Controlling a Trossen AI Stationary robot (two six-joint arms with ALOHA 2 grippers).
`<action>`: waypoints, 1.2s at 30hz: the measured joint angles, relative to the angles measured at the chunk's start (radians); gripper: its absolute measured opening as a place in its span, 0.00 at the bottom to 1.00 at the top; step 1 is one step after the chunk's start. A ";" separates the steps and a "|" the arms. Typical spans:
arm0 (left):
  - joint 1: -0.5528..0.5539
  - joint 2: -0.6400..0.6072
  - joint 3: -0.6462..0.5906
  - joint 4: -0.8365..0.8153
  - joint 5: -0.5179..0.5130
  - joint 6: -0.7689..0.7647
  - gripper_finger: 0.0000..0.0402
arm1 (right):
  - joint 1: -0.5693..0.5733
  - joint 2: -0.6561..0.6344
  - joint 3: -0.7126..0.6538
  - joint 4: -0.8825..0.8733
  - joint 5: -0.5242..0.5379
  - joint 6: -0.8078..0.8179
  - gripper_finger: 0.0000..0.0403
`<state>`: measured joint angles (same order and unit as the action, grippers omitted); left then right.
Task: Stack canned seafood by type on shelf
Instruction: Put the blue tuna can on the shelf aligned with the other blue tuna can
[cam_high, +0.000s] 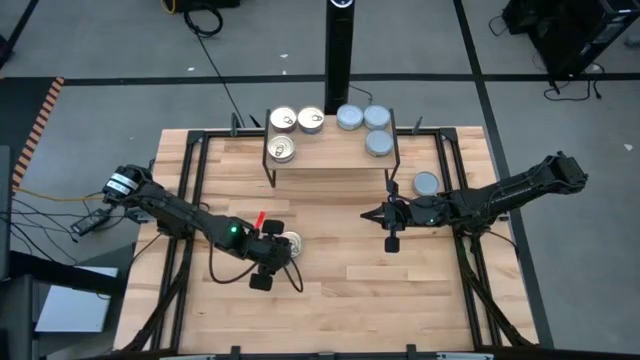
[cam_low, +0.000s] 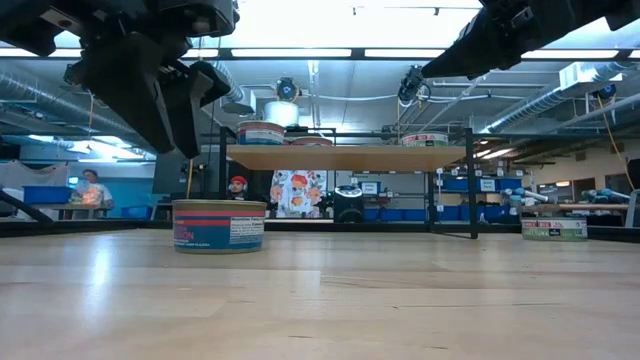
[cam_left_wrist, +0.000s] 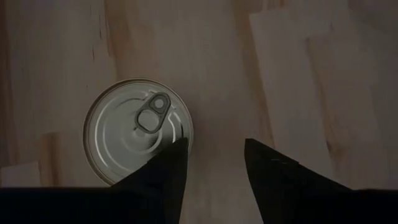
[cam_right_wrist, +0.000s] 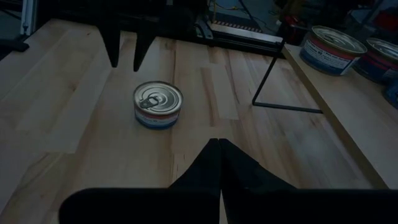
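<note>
Left pincer (cam_high: 277, 258) hangs above the worktop (cam_high: 330, 300) with its fingers spread and nothing between them, and the relation that matters is a sideways miss: in the left wrist view the loose gold-lidded tin (cam_left_wrist: 138, 140) sits off to one side of the gap, with one fingertip (cam_left_wrist: 176, 149) over the tin's rim and the other over bare wood. The low view shows those fingers well clear of the lid, so height is not yet the issue; the pincer would probably need to shift across until the tin lies centred between the fingers before coming down. A round tin has no long axis, so the wrist's turn hardly matters for the grasp. This tin (cam_high: 290, 243) lies in the front left part of the worktop, well apart from the shelf (cam_high: 330, 150), and the left arm is clearly the nearer one. On the shelf, three gold-lidded tins (cam_high: 296, 124) sit at the left end and three blue-grey tins (cam_high: 365, 120) at the right end, so the loose tin judged by type belongs at the left. One more blue-grey tin (cam_high: 426, 184) rests on the worktop just beside the shelf's right end, near the right pincer (cam_high: 392, 228), whose fingers are pressed together on nothing.
</note>
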<state>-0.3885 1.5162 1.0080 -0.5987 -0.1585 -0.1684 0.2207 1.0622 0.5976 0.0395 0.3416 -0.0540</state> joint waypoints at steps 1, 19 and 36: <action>0.000 0.000 0.000 0.000 0.000 0.000 0.42 | 0.000 0.000 0.000 0.000 0.000 0.000 0.02; 0.000 0.000 0.000 0.001 -0.003 -0.075 0.42 | 0.000 0.000 0.000 0.000 0.000 0.002 0.02; 0.000 0.064 0.000 -0.025 -0.086 -0.038 0.59 | 0.000 0.000 0.000 -0.003 0.000 0.007 0.03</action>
<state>-0.3885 1.5803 1.0080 -0.6235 -0.2444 -0.2063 0.2203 1.0622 0.5976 0.0367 0.3414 -0.0470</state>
